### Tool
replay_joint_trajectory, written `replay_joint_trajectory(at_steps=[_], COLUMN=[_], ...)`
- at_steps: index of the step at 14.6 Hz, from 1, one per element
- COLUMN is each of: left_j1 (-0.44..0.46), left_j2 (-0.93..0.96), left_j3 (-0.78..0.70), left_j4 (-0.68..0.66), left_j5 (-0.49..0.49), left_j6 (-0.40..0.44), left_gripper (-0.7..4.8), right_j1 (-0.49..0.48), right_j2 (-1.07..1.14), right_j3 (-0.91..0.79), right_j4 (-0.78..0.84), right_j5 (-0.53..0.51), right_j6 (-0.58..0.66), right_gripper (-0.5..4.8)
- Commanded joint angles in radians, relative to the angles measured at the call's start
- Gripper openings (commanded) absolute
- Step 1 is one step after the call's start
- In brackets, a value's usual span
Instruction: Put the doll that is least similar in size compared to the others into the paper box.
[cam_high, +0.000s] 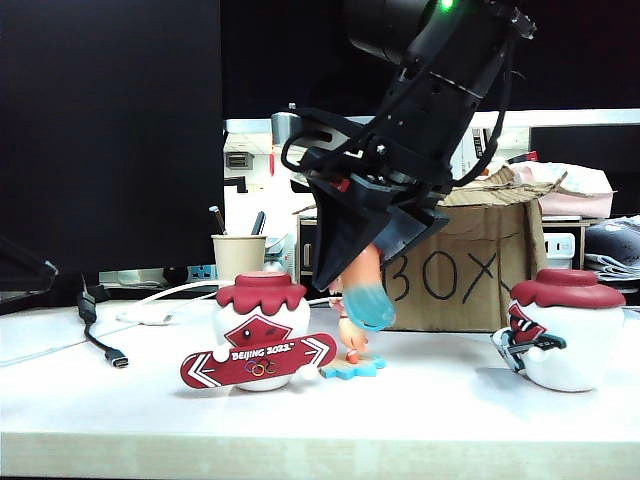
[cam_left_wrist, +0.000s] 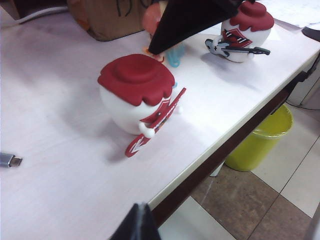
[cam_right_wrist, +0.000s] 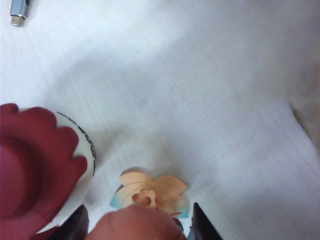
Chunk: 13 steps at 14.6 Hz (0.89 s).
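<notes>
- The doll (cam_high: 362, 305) stands on the white table (cam_high: 450, 400), just in front of the paper box (cam_high: 480, 265). It is the thin one, not like the two fat white toys, so it is the one that must go in the box.
- The right gripper (cam_right_wrist: 136, 222) comes down from above the doll. Its two dark fingers (cam_right_wrist: 200, 225) sit one on each side of the doll's head, about half shut. It looks like a squeeze on the doll, so the arm can lift it.
- The doll's blue base is on the table, so I think the lift has not begun.
- One fat white toy with a red cap (cam_high: 260, 325) sits beside the doll, away from the box. The other (cam_high: 565, 325) sits near the box's far corner.
- The box top is open, so the doll can drop in.
- The left gripper (cam_left_wrist: 137, 225) waits far from the doll, off the table edge. Only a dark tip shows, but the gripper is shut.
</notes>
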Motion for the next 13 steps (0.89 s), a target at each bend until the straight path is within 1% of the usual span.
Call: replay_joint_trajectory(at_steps=[1,4,6,7,8,10,11,13], left_j1=[0.002,0.002,0.01,0.027,0.052,0.148,0.196,0.24], left_j2=[0.0,-0.003,-0.047,-0.089,-0.134,-0.264,-0.272,-0.272], left_j3=[0.003,0.003,0.003,0.003,0.003,0.003,0.003,0.003], left_j4=[0.01,0.009,0.009,0.008,0.01,0.01,0.033,0.032], left_j5=[0.002,0.002,0.003,0.003,0.003,0.003,0.002,0.001], left_j6=[0.002,0.002,0.002,0.002,0.002,0.002,0.002,0.002], left_gripper=[-0.05,-0.05,-0.05,-0.05,-0.05,-0.05,-0.05,-0.05], right_j1=[0.002,0.002,0.003,0.003,0.003,0.003,0.002,-0.003], right_j2=[-0.006,-0.038,-0.09,-0.129,-0.165,-0.266,-0.31,-0.344], right_j3=[0.063,0.139,0.161,0.163,0.163,0.165,0.167,0.169], right_j4=[-0.043,-0.117,-0.13,-0.127,-0.126,-0.118,-0.108,-0.082], right_j5=[-0.003,-0.003,-0.004,-0.007,-0.007,-0.007,-0.005,0.008], right_j6=[0.007,0.007,0.007,0.008,0.012,0.026,0.026,0.025], right_gripper=[1.87,1.87,1.87,1.87,1.87,1.88,1.88,1.88])
